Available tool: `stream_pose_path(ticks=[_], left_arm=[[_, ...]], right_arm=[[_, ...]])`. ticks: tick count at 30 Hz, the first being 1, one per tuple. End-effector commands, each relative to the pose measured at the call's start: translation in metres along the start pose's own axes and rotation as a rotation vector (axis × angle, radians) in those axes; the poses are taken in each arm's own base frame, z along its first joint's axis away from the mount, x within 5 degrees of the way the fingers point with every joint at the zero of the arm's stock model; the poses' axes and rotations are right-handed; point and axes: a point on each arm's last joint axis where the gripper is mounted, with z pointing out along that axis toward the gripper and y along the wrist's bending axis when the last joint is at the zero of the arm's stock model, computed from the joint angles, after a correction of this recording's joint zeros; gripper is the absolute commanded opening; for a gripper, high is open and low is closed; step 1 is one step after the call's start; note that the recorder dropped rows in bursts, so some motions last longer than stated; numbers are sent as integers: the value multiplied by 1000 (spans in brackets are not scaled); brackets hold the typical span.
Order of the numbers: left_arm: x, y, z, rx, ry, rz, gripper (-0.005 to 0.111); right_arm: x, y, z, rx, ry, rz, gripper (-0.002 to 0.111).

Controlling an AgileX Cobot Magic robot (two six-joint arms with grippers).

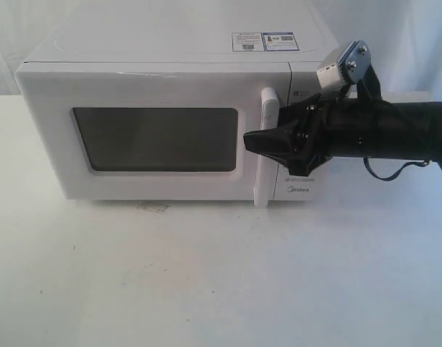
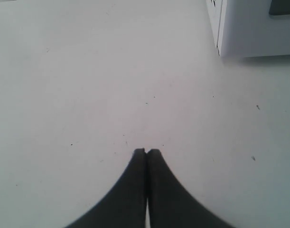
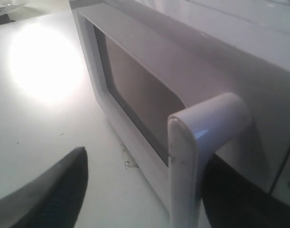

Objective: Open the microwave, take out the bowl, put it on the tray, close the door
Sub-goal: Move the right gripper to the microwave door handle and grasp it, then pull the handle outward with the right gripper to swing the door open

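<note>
From where I stand, the microwave (image 1: 170, 43) sits on the white worktop (image 1: 206, 275) with its door (image 1: 51, 137) shut. The tall bar handle (image 1: 265, 181) runs straight up and down along the door's right edge. The right end effector (image 1: 260, 142) comes at it level from the right, forearm stretched nearly horizontal across the control panel (image 1: 302, 189). Its fingers (image 3: 54, 194) are spread with the handle standing between them, one in front of the bar and one behind it, next to the door (the wrist camera shows this best). Whether either pad actually touches the bar, I can't quite tell. The upright handle crosses the jaws squarely, so closing on it and swinging outward looks like the next call. The bowl is nowhere in sight, presumably behind the dark glass. The left end effector (image 2: 146, 151) hangs over bare worktop off the microwave's corner, fingers pressed together, clearly the farther of the two from the handle.
</note>
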Motion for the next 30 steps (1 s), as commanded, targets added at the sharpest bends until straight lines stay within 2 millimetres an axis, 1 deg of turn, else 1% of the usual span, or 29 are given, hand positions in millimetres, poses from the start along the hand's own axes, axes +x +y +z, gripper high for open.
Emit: stream_pose_path(ticks=[1, 8, 10, 11, 12, 13, 14, 16, 17, 18, 21, 23, 27, 28, 30], left_arm=[[1, 0, 0, 0, -3, -8, 0], [1, 0, 0, 0, -3, -8, 0], [1, 0, 0, 0, -3, -8, 0], [1, 0, 0, 0, -3, -8, 0], [1, 0, 0, 0, -3, -8, 0], [1, 0, 0, 0, -3, -8, 0], [1, 0, 0, 0, -3, -8, 0], [1, 0, 0, 0, -3, -8, 0], [1, 0, 0, 0, -3, -8, 0], [1, 0, 0, 0, -3, -8, 0], [1, 0, 0, 0, -3, -8, 0], [1, 0, 0, 0, -3, -8, 0], [1, 0, 0, 0, -3, -8, 0], [1, 0, 0, 0, -3, -8, 0], [1, 0, 0, 0, -3, -8, 0]], right_arm=[[-1, -6, 5, -12, -29, -4, 62], [-15, -11, 6, -6, -58, -42, 62], [-16, -14, 6, 13, -51, -45, 60], [-18, -15, 6, 23, -51, -52, 55], [-18, -15, 6, 23, -51, -45, 48], [-19, -15, 6, 19, -55, -33, 44], [-22, -16, 6, 18, -61, -5, 36], [-25, -17, 6, 19, -69, 85, 25], [-27, -18, 6, 20, -72, 124, 24], [-31, -19, 6, 20, -81, 164, 24], [-33, -22, 6, 38, -79, 174, 26], [-32, -23, 6, 58, -70, 174, 33], [-31, -24, 6, 69, -66, 175, 55], [-31, -24, 6, 71, -65, 175, 58], [-31, -24, 6, 72, -65, 173, 59]])
